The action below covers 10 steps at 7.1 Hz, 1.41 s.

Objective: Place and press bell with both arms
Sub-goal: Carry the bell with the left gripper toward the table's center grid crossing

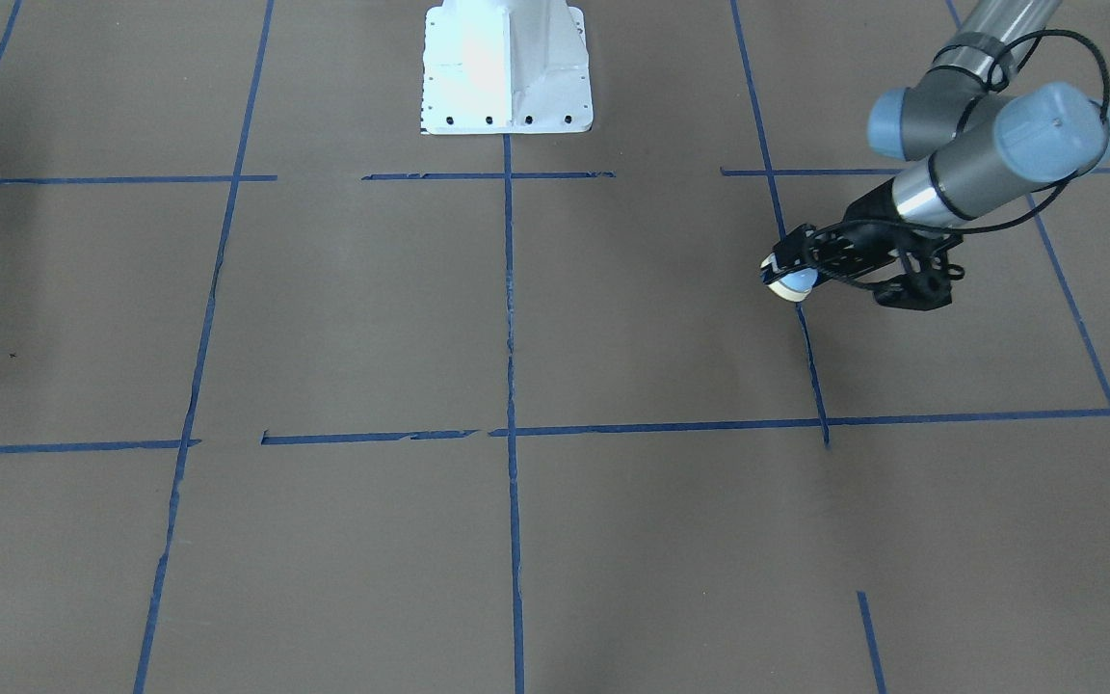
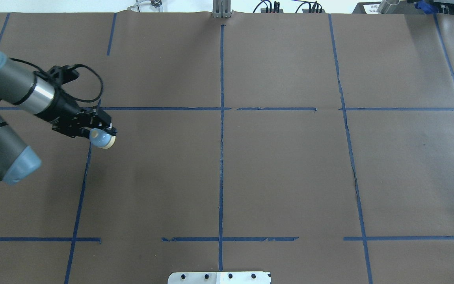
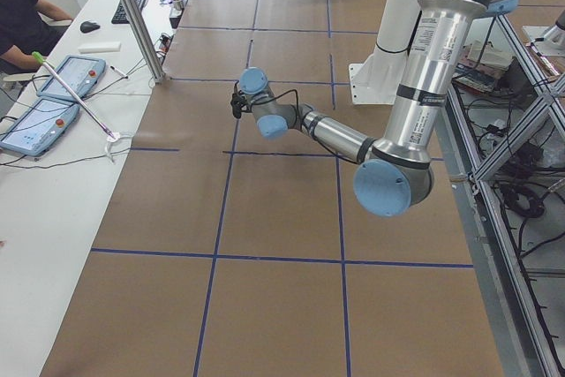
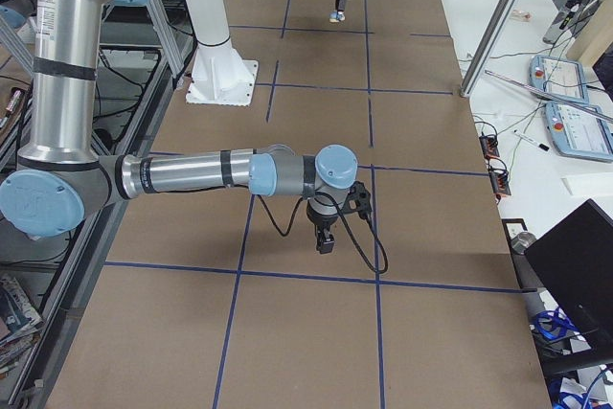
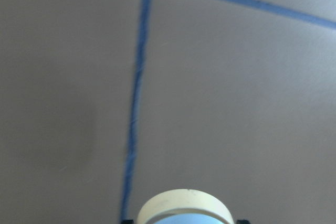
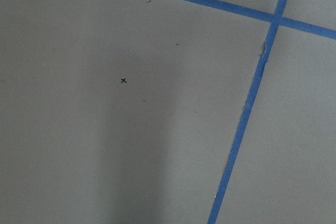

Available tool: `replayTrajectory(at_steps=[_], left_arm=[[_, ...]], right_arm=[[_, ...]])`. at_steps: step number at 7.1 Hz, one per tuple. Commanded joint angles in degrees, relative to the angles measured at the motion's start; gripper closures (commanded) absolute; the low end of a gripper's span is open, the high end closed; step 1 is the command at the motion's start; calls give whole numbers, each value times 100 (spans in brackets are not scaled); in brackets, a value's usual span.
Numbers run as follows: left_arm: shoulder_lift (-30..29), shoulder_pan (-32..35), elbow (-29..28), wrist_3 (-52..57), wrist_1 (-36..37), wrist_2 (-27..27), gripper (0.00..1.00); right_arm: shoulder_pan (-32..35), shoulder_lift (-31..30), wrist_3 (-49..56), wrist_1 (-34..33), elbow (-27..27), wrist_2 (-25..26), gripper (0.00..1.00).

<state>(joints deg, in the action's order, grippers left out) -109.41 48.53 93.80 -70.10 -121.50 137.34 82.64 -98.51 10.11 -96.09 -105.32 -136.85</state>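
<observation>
My left gripper (image 2: pixel 101 134) is shut on the bell (image 2: pixel 103 139), a small light-blue dome with a cream base ring, and holds it tilted over a blue tape line at the table's left. In the front-facing view the gripper (image 1: pixel 790 272) and the bell (image 1: pixel 794 282) are at the upper right. The bell's cream ring (image 5: pixel 185 209) fills the bottom edge of the left wrist view. My right gripper (image 4: pixel 326 239) shows only in the exterior right view, pointing down well above the brown paper, so I cannot tell whether it is open or shut.
Brown paper with a grid of blue tape lines (image 2: pixel 221 138) covers the table. The white pedestal base (image 1: pixel 507 72) stands at the robot's side. A small black x mark (image 6: pixel 124 80) lies under the right wrist. Desks with tablets (image 3: pixel 48 99) flank the far edge.
</observation>
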Motion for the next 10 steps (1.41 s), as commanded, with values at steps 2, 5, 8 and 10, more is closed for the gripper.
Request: replayTrajectory(at_steps=[2, 5, 8, 10], left_arm=[[-2464, -545, -1488, -4, 1743, -750, 99], [-3446, -1098, -2577, -361, 1735, -1192, 94], [-3878, -1354, -3157, -611, 1700, -1648, 82], [-3930, -1390, -3228, -619, 1682, -1657, 74]], right_arm=[[-28, -2, -36, 319, 11, -86, 0], [-204, -2, -36, 319, 3, -263, 0], [-213, -2, -36, 345, -6, -307, 0], [-213, -2, -44, 354, 2, -342, 0]])
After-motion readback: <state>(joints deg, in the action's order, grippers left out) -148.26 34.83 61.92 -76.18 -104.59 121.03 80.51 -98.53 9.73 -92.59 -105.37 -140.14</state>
